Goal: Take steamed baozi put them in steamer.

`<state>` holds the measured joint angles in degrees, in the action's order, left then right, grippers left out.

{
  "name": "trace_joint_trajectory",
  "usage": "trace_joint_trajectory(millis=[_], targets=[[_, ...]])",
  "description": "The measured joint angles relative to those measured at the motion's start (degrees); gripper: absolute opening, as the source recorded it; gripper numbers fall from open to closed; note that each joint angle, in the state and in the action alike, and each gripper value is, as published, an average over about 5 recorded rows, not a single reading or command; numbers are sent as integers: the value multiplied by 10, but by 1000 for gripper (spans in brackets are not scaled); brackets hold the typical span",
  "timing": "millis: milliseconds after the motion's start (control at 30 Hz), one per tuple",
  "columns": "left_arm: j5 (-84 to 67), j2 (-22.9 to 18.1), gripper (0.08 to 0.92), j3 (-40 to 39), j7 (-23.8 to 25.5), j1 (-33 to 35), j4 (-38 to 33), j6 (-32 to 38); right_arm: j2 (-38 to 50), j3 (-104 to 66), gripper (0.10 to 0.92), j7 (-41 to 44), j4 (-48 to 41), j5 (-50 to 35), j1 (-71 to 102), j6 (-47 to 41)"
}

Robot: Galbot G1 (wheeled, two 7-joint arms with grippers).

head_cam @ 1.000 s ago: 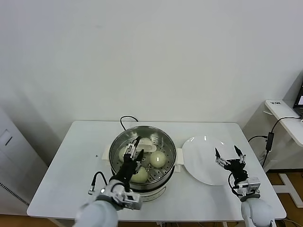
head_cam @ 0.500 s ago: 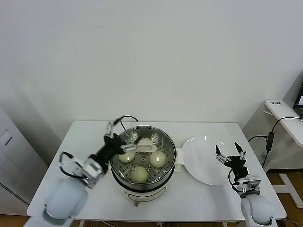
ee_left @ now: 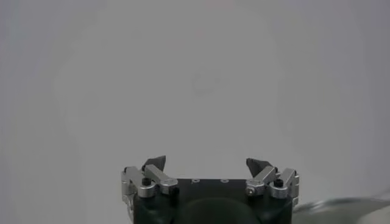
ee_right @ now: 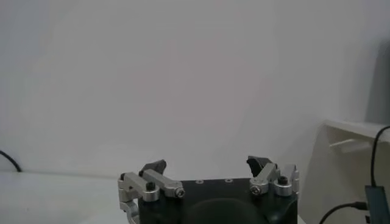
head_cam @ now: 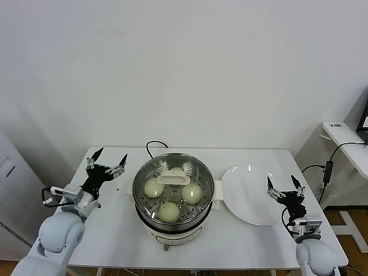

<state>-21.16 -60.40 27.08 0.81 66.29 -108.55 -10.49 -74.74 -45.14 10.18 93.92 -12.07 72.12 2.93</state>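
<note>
The steamer (head_cam: 150, 215) is a shiny steel pot on a white base in the middle of the table. Three pale baozi lie on its perforated tray: one on the left (head_cam: 152, 187), one on the right (head_cam: 192, 193), one at the front (head_cam: 168, 212). A fourth (head_cam: 175, 171) shows partly behind a white handle piece (head_cam: 173, 179). My left gripper (head_cam: 106, 161) is open and empty above the table, left of the pot. My right gripper (head_cam: 285, 187) is open and empty at the plate's right edge. Both wrist views show the open jaws of the left (ee_left: 206, 163) and the right (ee_right: 207, 164) against the wall.
A white round plate (head_cam: 248, 195) lies right of the steamer. A black cord (head_cam: 150, 146) runs from behind the pot. A white side table (head_cam: 345, 144) with cables stands at far right. A white cabinet (head_cam: 11, 195) stands at far left.
My left gripper has moved away from above the steamer and swung left, away from the pot, ending open above the table. My right gripper has shifted slightly right.
</note>
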Motion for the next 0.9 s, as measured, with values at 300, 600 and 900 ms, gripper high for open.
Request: trace_joint_trajectory(millis=[300, 600, 900], targets=[[-43, 12, 823, 7, -16, 16, 58, -11, 4, 6, 823, -5, 15, -17, 9, -36], [-54, 19, 823, 10, -14, 30, 75, -30, -1, 14, 823, -17, 15, -29, 11, -57], [-65, 24, 823, 15, -11, 31, 81, -40, -4, 14, 823, -20, 16, -34, 15, -68]])
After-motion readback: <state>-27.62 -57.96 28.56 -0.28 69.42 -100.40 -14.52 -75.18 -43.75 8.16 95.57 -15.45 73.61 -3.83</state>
